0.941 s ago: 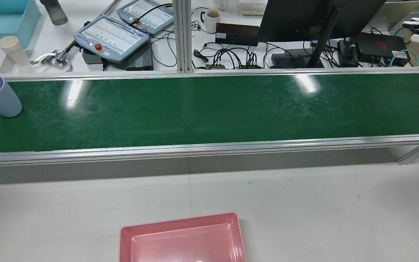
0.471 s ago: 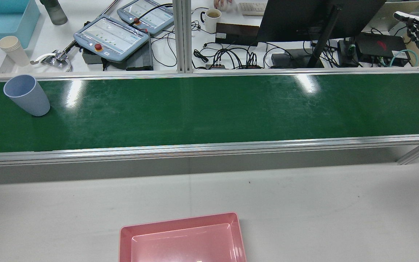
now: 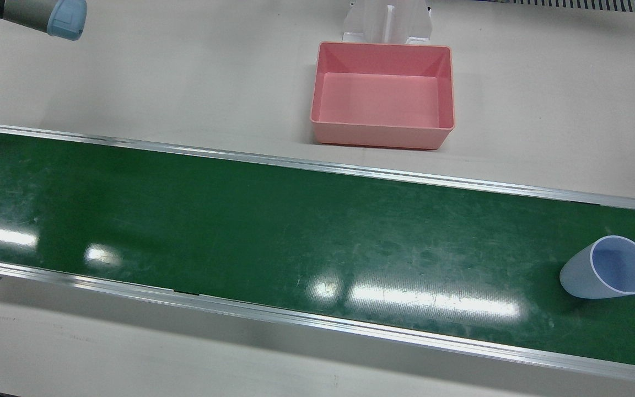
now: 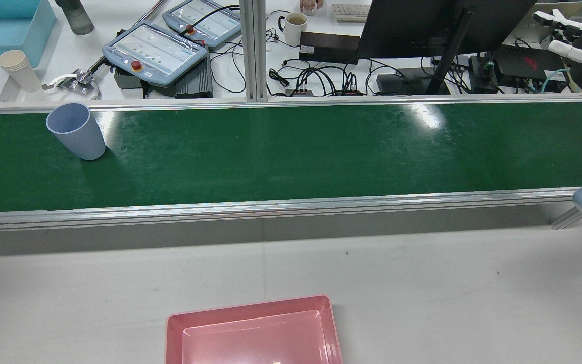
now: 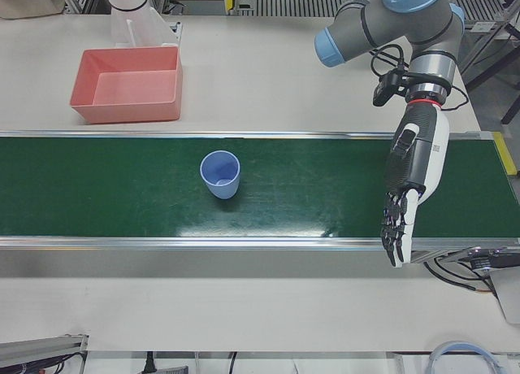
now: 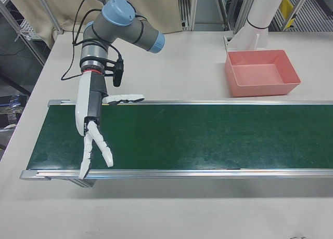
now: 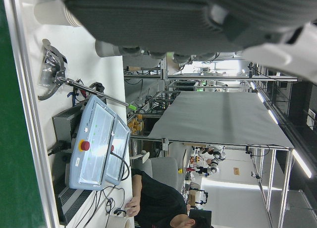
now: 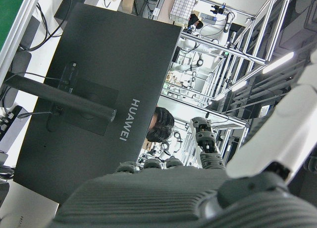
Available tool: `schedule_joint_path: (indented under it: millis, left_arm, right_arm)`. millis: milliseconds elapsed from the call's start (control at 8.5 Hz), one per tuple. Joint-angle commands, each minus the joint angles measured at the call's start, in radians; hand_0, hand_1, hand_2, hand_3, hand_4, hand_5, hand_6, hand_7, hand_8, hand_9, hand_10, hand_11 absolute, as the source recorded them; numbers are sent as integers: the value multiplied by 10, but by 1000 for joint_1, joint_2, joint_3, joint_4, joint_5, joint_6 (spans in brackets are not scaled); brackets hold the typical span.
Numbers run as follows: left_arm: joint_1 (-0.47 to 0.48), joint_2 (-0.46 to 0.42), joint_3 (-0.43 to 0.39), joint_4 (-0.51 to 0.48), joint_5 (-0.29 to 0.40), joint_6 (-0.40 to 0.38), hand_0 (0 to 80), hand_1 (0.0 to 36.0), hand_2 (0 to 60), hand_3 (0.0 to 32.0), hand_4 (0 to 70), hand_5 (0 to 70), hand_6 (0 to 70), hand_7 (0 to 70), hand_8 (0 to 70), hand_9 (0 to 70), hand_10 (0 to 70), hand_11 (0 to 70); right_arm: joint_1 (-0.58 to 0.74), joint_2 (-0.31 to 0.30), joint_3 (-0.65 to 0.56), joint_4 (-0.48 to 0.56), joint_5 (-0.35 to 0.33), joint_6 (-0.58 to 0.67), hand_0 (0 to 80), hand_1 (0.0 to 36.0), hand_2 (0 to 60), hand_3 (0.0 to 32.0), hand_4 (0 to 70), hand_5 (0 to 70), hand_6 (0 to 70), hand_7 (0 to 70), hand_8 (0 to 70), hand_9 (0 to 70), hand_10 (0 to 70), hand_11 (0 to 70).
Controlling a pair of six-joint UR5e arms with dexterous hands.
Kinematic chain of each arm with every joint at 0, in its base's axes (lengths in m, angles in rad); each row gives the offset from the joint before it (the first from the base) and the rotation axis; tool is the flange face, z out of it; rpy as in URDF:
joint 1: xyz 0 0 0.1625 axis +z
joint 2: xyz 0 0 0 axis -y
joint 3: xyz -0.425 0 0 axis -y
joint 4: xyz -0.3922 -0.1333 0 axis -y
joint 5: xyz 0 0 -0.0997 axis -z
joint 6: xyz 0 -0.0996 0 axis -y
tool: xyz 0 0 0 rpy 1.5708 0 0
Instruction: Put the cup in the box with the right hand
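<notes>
Pale blue plastic, the cup [image 5: 220, 174] stands upright and empty on the green conveyor belt [image 5: 309, 187], towards the end in front of the robot's left arm and slightly nearer the belt's operator-side rail. Nothing touches it. The pink box [image 3: 382, 102] sits empty on the white table [image 3: 185, 82] on the robot's side of the belt, just off its rail and near the middle of the belt's length, well apart from the cup.

The right hand [image 6: 93, 140] hangs over the opposite end of the belt, fingers [image 6: 106, 154] pointing nearly level across the belt towards the operator's side and spread apart, thumb out to the side, holding nothing. The left hand [image 5: 406, 187] hangs over its own end of the belt, beyond the cup, fingers stretched nearly level towards the operator's side, lying close together, empty too.
</notes>
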Motion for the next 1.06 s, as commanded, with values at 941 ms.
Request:
schedule_joint_path:
  millis: [941]
  left_arm:
    - [0, 0, 0, 0, 0, 0, 0, 0, 0, 0, 0, 0, 0, 0, 0, 0, 0, 0]
  right_arm:
    - [-108, -39, 26, 13, 43, 17, 473, 169, 83, 0, 0, 50, 0, 0, 0, 0, 0, 0]
